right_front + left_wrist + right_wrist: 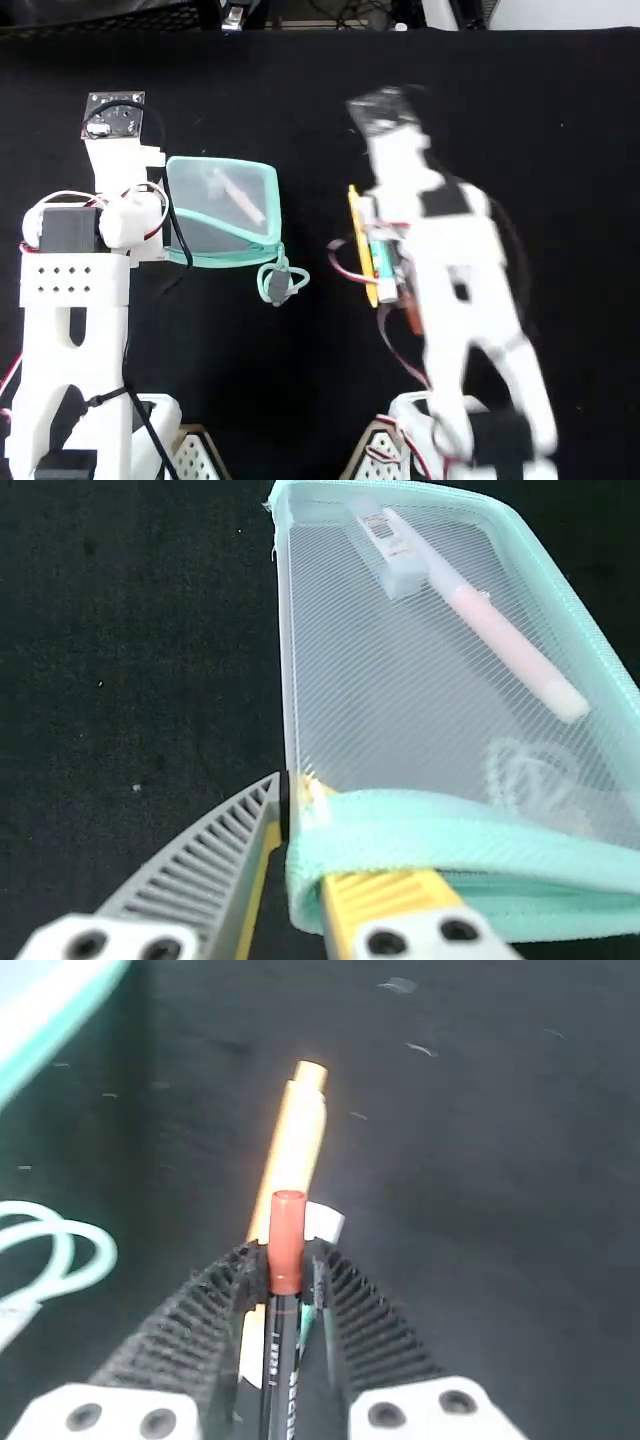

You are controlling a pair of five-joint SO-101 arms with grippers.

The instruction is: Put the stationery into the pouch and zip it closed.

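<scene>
2 arms in the high view: the pouch (222, 208) lies left of the right claw (385, 262), apart from it; left wrist view, the left claw (297, 798) is clamped on its rim; right wrist view, a pen (285, 1245) is clamped lengthwise in the right claw.

The pouch (400, 710) was clear, finely ribbed plastic with a faint gloss, edged in woven cloth tape (450, 830). The table cover (480, 1110) was matt black cloth flecked with lint. The red-capped pen (285, 1225) and orange marker (296, 1140) were smooth plastic. The right gripper (286, 1258) was ribbed matt plastic.
</scene>
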